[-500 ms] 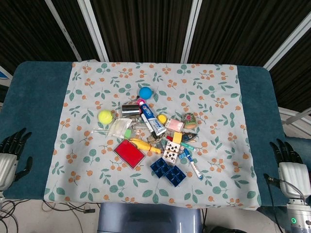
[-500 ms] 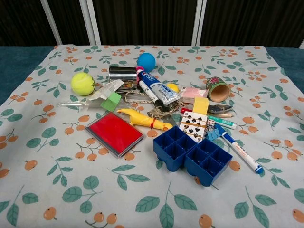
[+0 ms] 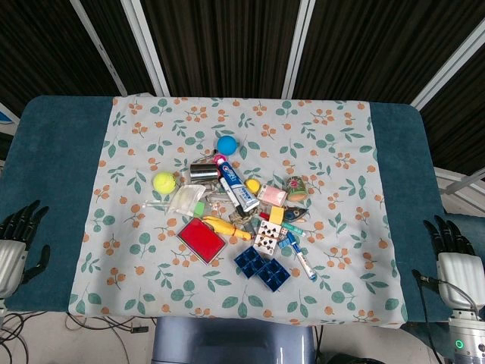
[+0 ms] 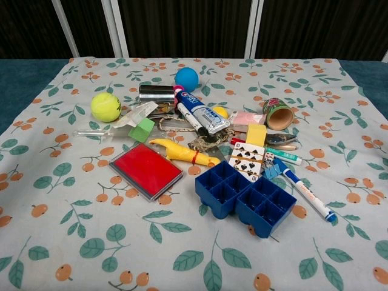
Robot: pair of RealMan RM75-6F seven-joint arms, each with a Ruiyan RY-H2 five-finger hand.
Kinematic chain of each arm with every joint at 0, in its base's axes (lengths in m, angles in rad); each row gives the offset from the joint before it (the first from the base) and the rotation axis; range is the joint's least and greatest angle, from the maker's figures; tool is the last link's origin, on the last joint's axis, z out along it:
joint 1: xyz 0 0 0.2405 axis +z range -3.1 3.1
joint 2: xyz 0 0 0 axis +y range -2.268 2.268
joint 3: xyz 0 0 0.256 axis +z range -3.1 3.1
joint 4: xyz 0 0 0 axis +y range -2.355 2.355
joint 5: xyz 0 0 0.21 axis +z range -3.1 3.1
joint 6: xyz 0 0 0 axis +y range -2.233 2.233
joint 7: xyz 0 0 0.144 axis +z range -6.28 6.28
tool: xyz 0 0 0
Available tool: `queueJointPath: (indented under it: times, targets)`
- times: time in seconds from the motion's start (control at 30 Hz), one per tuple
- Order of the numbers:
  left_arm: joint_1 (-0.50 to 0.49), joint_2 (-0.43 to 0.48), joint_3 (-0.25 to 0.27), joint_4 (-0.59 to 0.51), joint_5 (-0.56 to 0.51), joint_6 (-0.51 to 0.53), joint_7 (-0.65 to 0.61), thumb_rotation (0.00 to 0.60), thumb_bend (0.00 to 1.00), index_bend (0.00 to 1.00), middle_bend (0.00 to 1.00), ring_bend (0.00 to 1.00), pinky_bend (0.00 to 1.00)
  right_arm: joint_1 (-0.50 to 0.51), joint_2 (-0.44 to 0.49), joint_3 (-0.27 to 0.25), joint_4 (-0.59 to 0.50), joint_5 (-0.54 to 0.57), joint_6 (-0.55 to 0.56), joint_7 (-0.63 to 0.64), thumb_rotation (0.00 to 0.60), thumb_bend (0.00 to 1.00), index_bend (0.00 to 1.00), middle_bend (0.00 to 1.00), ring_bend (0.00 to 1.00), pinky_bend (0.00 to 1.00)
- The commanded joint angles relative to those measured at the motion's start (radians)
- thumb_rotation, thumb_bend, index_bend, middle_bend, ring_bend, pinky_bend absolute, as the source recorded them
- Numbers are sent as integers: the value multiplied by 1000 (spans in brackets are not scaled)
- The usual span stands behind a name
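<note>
From the head camera, my left hand (image 3: pixel 19 243) hovers at the table's (image 3: pixel 53 152) near-left edge and my right hand (image 3: pixel 453 258) at the near-right, both empty with fingers spread apart, well clear of the clutter. Nothing has shifted in the last half second; neither hand has started toward the pile. The nearest items to my right hand are the blue compartment tray (image 3: pixel 262 268) and the marker pen (image 3: pixel 301 258); the tennis ball (image 3: pixel 164 181) lies closest to my left.

From the chest camera, neither hand shows. The blue compartment tray (image 4: pixel 245 197) sits at the front of the heap on the floral cloth (image 4: pixel 91 242), the red case (image 4: pixel 145 170) just left of it, the tennis ball (image 4: pixel 105 107) farther back left.
</note>
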Motion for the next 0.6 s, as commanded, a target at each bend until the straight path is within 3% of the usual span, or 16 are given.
queueJointPath:
  times: [0.03, 0.47, 0.6]
  targets:
    - [1, 0, 0, -1, 2, 3, 0, 600, 506, 7, 0, 43, 116, 1, 4, -3, -7, -4, -6, 17, 600, 164, 123, 75, 84, 229]
    - [6, -1, 4, -10, 5, 7, 0, 600, 506, 7, 0, 43, 116, 22, 13, -30, -12, -19, -81, 88, 600, 160, 122, 92, 84, 229]
    - [5, -2, 3, -10, 1, 4, -4, 600, 507, 7, 0, 43, 116, 77, 51, -10, -74, -3, -168, 108, 600, 159, 121, 109, 88, 229]
